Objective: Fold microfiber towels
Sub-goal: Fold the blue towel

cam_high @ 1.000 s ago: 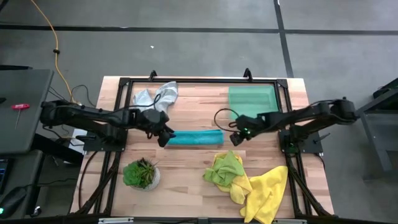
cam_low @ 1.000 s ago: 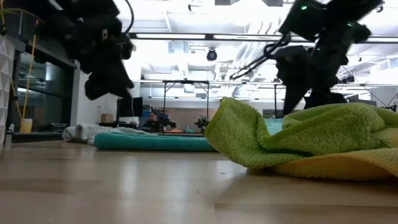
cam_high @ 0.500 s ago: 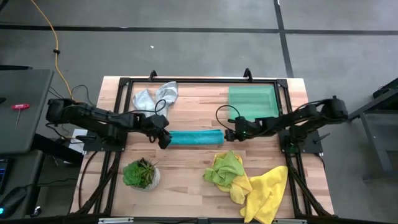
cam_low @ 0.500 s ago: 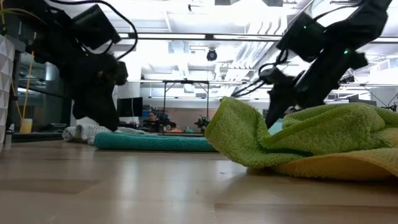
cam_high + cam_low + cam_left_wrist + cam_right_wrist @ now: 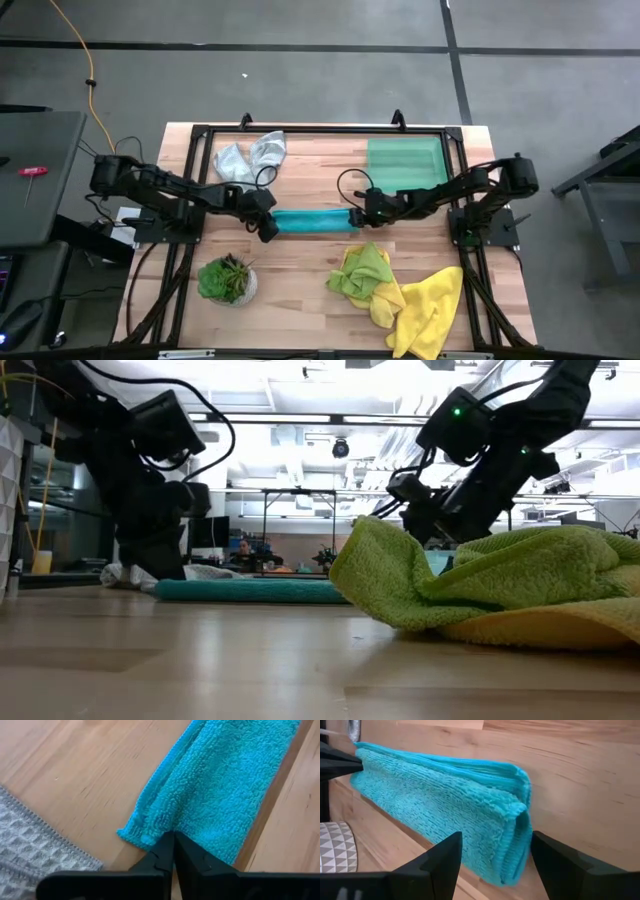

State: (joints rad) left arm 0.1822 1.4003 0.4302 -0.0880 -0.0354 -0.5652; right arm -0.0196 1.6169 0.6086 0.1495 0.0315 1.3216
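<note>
A: Where did the left tool (image 5: 268, 226) sit?

B: Low on the desk (image 5: 300, 260), at 1 end of the teal towel (image 5: 313, 221). Its 2 fingers (image 5: 167, 855) were pressed together, with their tips at the towel's short edge. Whether any cloth was pinched between them, I could not tell.

A: And the right tool (image 5: 358, 213)?

B: It was at the other end of the same towel. Its 2 fingers (image 5: 437, 862) stood apart, 1 on each side of the folded end, with the layered edge between them and not yet clamped.

A: How did the towel lie?

B: It lay flat as a long, narrow folded strip that stretched from one tool to the other.

A: What was near the left tool?

B: The pale grey-white towel (image 5: 251, 155) lay crumpled beyond it toward the far edge of the desk, and a corner of that waffle-weave cloth showed just beside the fingertips in the left wrist view. A potted plant (image 5: 227, 279) stood on the near side of that tool.

A: And near the right tool?

B: The green tray (image 5: 405, 163) lay beyond it at the far corner. On its near side, the lime green towel (image 5: 364, 271) was heaped against the yellow towel (image 5: 430, 308), and the 2 were touching.
</note>
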